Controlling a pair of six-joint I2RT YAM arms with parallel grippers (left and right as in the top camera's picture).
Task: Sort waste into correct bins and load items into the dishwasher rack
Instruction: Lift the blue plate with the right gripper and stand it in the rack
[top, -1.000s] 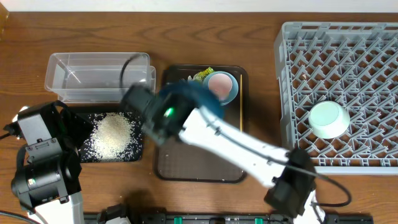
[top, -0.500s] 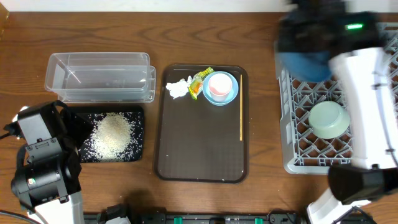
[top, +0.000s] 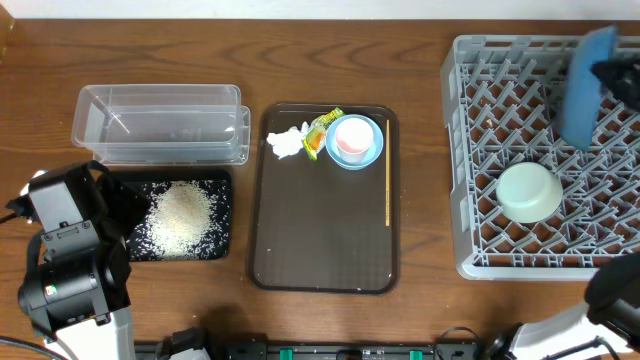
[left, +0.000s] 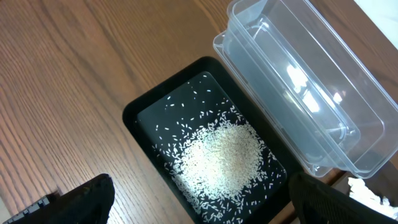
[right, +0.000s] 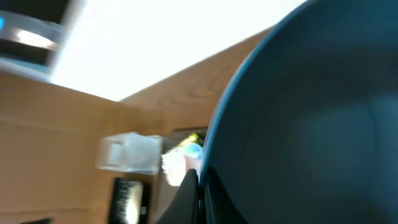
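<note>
**Overhead:** The right gripper is at the far right edge, above the back of the dishwasher rack. It is clamped on the rim of the dark-blue dish, which stands on edge just to its left. Forward and left of this gripper, the mint-green bowl sits among the pegs. Well to its left, a brown serving tray on the surface carries the tissue, the snack wrapper and the light-blue bowl with the pink cup inside it.

**Left wrist:** The left gripper is spread wide and holds nothing. Only its dark fingers show, at the lower corners. The black tray with the rice lies under and ahead of it, and the clear tub is just beyond that.

**Right wrist:** The view is blurred. The dish fills the right side, with one dark finger against its rim. The other finger is hidden.
</note>
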